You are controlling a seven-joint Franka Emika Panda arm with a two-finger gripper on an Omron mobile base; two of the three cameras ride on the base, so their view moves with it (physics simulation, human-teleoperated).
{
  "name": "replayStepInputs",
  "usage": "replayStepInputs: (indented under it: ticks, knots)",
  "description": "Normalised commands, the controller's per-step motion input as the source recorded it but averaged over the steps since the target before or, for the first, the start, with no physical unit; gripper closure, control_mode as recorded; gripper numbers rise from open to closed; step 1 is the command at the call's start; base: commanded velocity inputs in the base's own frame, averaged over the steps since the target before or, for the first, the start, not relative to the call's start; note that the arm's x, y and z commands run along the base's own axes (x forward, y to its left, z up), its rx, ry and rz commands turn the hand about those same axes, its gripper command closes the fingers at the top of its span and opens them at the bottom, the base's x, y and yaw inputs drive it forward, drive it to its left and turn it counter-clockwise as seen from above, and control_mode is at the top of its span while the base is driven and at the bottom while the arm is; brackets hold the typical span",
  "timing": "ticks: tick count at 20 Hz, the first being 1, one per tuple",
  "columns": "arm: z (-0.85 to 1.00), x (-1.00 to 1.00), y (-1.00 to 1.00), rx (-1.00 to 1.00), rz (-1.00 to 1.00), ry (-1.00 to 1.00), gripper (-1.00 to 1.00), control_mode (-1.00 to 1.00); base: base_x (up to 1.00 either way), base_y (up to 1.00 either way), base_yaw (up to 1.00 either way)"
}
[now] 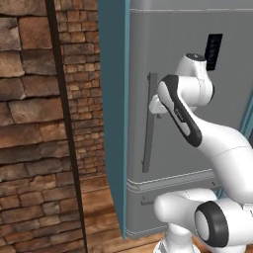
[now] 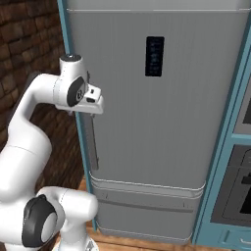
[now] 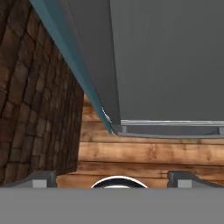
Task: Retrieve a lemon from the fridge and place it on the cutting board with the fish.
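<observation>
Fingers spread wide, empty, pointing down beside the closed fridge by its handle.

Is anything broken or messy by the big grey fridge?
No, nothing stands out. The tall grey fridge is shut, and its long grey handle hangs straight. The brown wooden floor below has no spills. The robot's jaws are spread apart beside the handle.

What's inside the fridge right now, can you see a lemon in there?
No. The fridge is shut, its grey door covering everything inside, so no shelves or lemon can be seen. The gripper is up by the long handle.
</observation>
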Motion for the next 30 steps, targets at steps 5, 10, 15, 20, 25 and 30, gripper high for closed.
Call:
replayStepInputs:
  ticks: [5,10,15,20,25,30]
  knots:
    - [-0.25,0.45,0.00,-0.04,0.02,-0.14,-1.00,-1.00,0.00,0.00,0.00]
    - [-0.09,0.44,0.25,-0.07,0.00,-0.07,-1.00,-1.00,0.00,0.00,0.00]
    - [-0.03,0.29,0.07,0.00,0.00,-0.07,-1.00,-1.00,0.00,0.00,0.00]
    - [-0.17,0.29,0.00,0.00,0.00,-0.05,-1.00,-1.00,0.00,0.00,0.00]
    - [-0.11,0.34,0.01,0.00,0.00,-0.05,-1.00,-1.00,0.00,0.00,0.00]
    - [-0.05,0.43,0.02,0.00,0.00,-0.09,-1.00,-1.00,0.00,0.00,0.00]
